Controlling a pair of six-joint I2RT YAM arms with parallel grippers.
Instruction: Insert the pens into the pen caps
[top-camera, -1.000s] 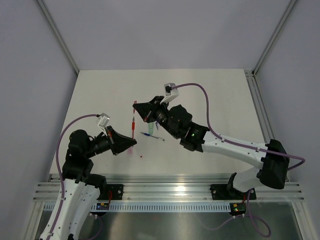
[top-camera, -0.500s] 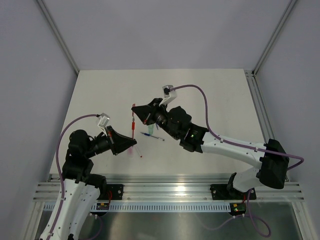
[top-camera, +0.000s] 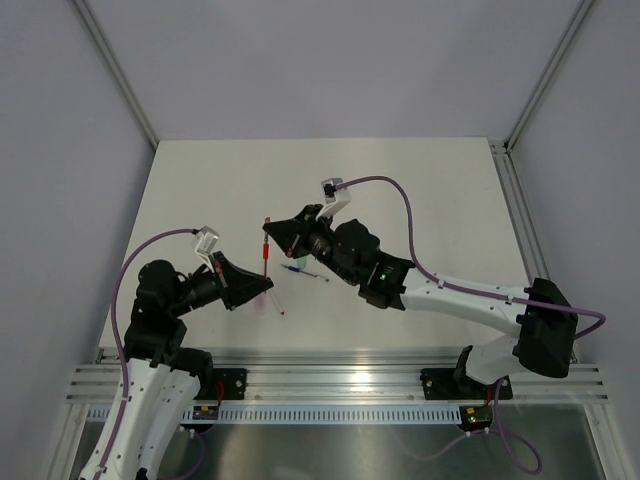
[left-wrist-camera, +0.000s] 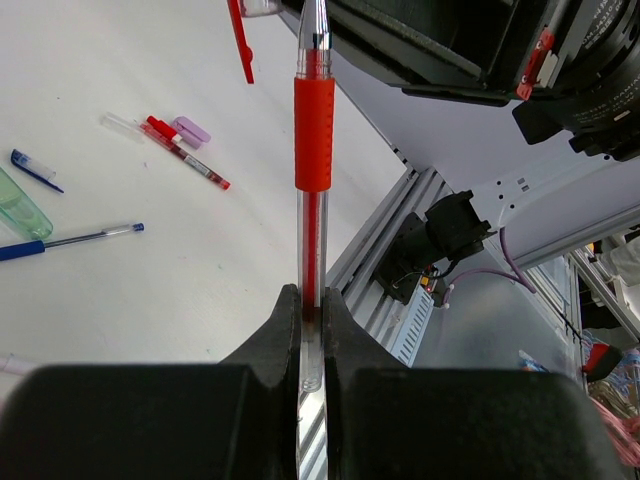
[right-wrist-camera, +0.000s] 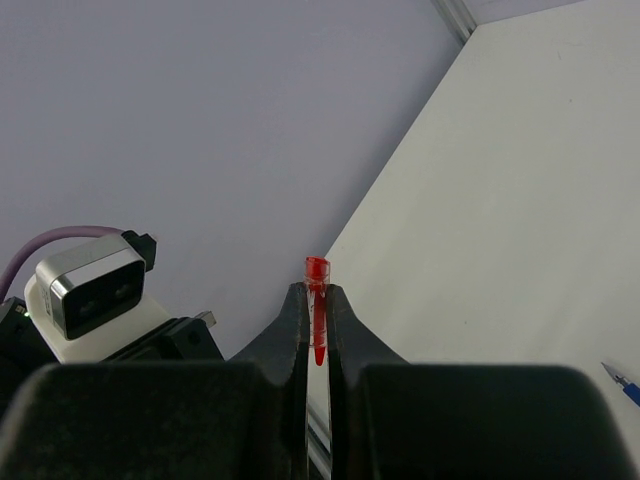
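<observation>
My left gripper is shut on the rear end of a red pen, a clear barrel with a red grip, pointing up and away. In the top view the pen stands up from the left gripper. My right gripper is shut on a red pen cap. It holds the cap just beyond the pen's tip in the top view. The cap's red clip shows beside the pen tip in the left wrist view. I cannot tell whether tip and cap touch.
On the table lie a blue pen, a pale green cap, a second red pen, a pale pink cap and a small blue piece. The blue pen lies under the right arm. The rail runs along the near edge.
My right gripper with the red cap has moved left and down toward the tip of the pen. The left gripper and its pen have stayed in place.
</observation>
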